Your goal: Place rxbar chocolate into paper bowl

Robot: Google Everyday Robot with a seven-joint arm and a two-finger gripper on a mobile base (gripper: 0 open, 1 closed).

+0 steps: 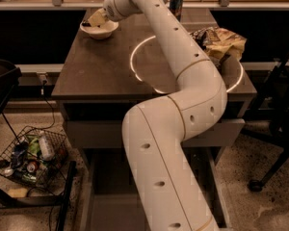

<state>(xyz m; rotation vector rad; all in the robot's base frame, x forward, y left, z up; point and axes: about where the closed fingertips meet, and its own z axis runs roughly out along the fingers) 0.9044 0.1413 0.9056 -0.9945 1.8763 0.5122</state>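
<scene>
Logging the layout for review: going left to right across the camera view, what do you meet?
wire basket on the floor → bowl, with the pincer over it → can → snack bag

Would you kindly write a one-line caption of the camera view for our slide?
Robot's hand over the paper bowl at the table's far left corner; can and snack bag nearby.

Dark wooden table [96,73] on speckled floor [267,208], wire basket [34,154] beside.
</scene>
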